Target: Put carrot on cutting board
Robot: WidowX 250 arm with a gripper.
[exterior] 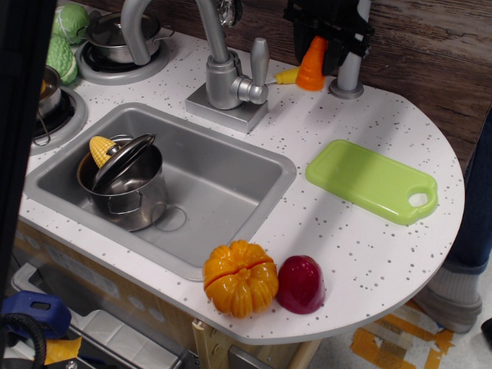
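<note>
The small orange carrot (312,68) hangs in my black gripper (321,48), lifted off the white speckled counter at the back, wide flat end down. The gripper is shut on its narrow upper end. The lime-green cutting board (370,181) lies flat on the counter to the front right of the gripper, its handle hole at the right corner. Nothing lies on the board. The gripper's upper part is cut off by the top edge of the frame.
A grey post (350,65) stands just right of the carrot. A faucet (227,73) and a small yellow item (287,75) are to its left. The sink (231,184) holds a pot with a corn cob (101,150). An orange pumpkin (240,278) and a red item (300,284) sit at the front edge.
</note>
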